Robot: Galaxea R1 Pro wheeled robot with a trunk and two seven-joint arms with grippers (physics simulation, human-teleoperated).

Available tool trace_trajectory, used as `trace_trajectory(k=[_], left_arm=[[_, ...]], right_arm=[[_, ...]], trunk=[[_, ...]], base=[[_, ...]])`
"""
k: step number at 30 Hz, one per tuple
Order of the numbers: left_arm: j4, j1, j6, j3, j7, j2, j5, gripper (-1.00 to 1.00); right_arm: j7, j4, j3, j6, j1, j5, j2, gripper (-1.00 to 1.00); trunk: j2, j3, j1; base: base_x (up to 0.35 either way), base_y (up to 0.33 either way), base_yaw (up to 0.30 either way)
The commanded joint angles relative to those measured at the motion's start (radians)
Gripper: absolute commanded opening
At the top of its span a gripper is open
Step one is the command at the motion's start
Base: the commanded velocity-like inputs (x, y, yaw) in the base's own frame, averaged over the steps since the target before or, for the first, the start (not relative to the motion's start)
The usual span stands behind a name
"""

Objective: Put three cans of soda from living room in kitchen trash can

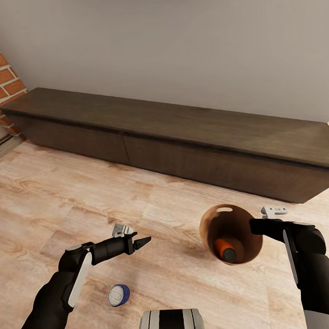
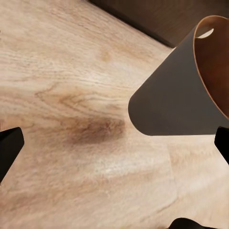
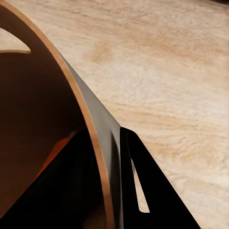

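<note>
The scene was evenly and softly lit, without glare. A faint dark shadow was cast on the wood floor point(image 2: 95, 131) beside the tash can point(image 2: 176, 100). Wrist views were rendered slightly soft; straight edges were bowed in the head view.

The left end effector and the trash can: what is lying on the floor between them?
Nothing: in the head view only bare wood floor lies between the left end effector and the trash can. The left wrist view shows the same.

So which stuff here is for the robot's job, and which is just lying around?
For the job:
- trash can, right gripper clamped on its rim
- orange soda can inside it
- blue soda can on the floor

Just lying about:
- long dark cabinet
- brick wall
</note>
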Motion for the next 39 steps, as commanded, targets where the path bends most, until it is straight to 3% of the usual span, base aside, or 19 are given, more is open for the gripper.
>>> trace_trajectory(k=[1,35,39], left_arm=[[0.000,0.000,-0.006,0.000,0.000,0.000,0.000,1.00],[0.000,0.000,-0.013,0.000,0.013,-0.001,-0.002,1.00],[0.041,0.001,-0.007,0.000,0.014,0.001,-0.001,1.00]], right_arm=[[0.000,0.000,0.000,0.003,0.000,-0.014,0.000,-1.00],[0.000,0.000,-0.006,-0.004,0.000,-0.014,-0.001,-1.00],[0.000,0.000,-0.006,-0.004,0.000,-0.014,0.000,-1.00]], trunk=[[0.000,0.000,0.000],[0.000,-0.002,0.000],[0.000,-0.002,0.000]], base=[[0.002,0.000,0.000],[0.000,0.000,0.030],[0.000,0.000,0.000]])
